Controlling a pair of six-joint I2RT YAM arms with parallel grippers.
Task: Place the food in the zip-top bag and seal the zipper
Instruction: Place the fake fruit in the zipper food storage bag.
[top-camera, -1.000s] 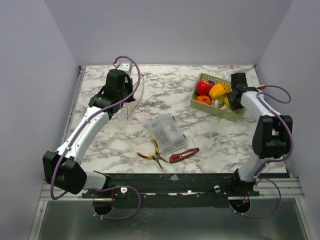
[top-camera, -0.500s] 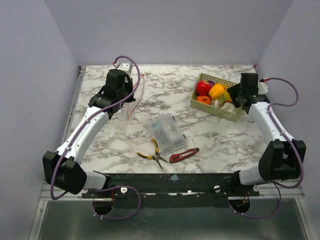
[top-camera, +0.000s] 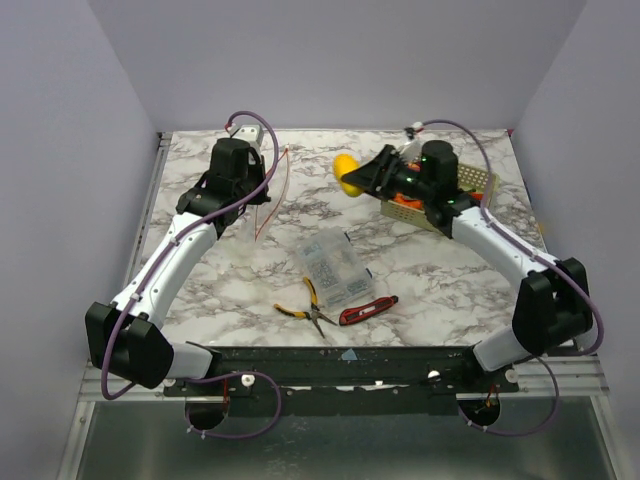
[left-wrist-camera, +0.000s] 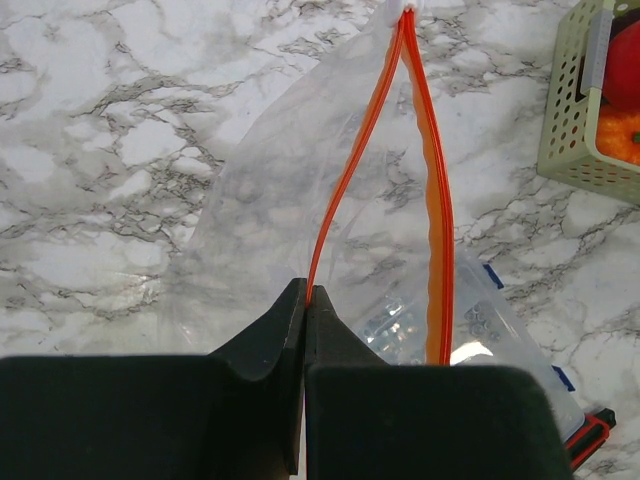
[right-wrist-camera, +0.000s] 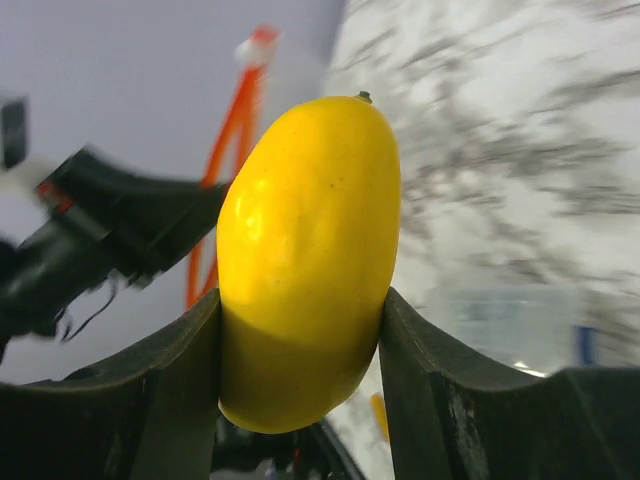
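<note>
Progress looks early: no food shows inside the soft clear plastic zip-top bag (left-wrist-camera: 260, 200), and through its film only the marble tabletop (top-camera: 420, 265) and the rigid clear compartment box of small parts (top-camera: 335, 268) can be seen. The left gripper (left-wrist-camera: 303, 300) is pinched tight on one lip of the bag's mouth and holds it up above the left side of the table. The thin orange-red zipper strip (left-wrist-camera: 435, 200) parts into two lines that meet only at the two ends, so the mouth stands open and unsealed. The right gripper (right-wrist-camera: 300, 350) is clamped around a glossy yellow oval toy fruit (right-wrist-camera: 305, 260) and carries it in the air between the pale green perforated plastic basket (top-camera: 478, 183) and the bag, near the basket and apart from the bag's mouth. At least a red piece (left-wrist-camera: 625, 60) and an orange piece (left-wrist-camera: 620, 135) lie in the basket; how many more are there cannot be told. By my reading, this fruit has yet to go in, the basket's pieces must follow, and then the zipper needs pressing shut along its whole length.
</note>
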